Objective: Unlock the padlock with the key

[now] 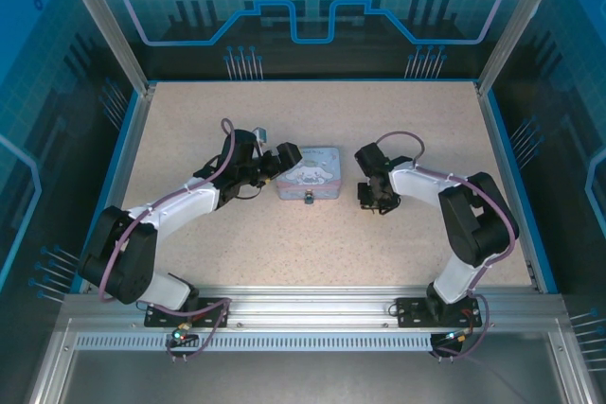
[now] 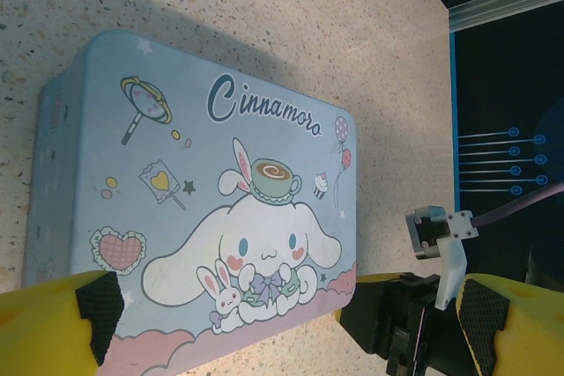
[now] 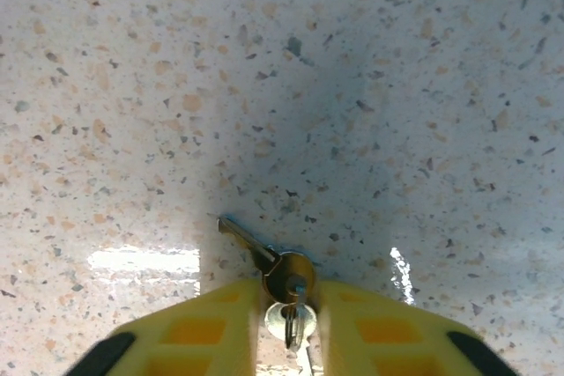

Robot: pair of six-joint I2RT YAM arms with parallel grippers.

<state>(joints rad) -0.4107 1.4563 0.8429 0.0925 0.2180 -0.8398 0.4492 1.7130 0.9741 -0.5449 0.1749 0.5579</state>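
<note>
The key (image 3: 284, 272) lies flat on the speckled table, its blade pointing up and left, with a ring and a second key behind it. My right gripper (image 3: 289, 295) has its yellow fingers (image 3: 211, 328) pressed against both sides of the key's round head. From above, this gripper (image 1: 372, 200) points down at the table right of the tin. The padlock (image 1: 309, 201) is a tiny dark piece at the tin's near edge. My left gripper (image 2: 291, 316) is wide open, its pads (image 2: 99, 304) spread past the tin's left end (image 1: 275, 164).
The pale blue tin (image 2: 203, 173) with a white cartoon figure sits mid-table (image 1: 309, 172). The right arm's black wrist (image 2: 397, 328) shows beside the tin. Raised blue table edges run along the left and right sides (image 1: 502, 167).
</note>
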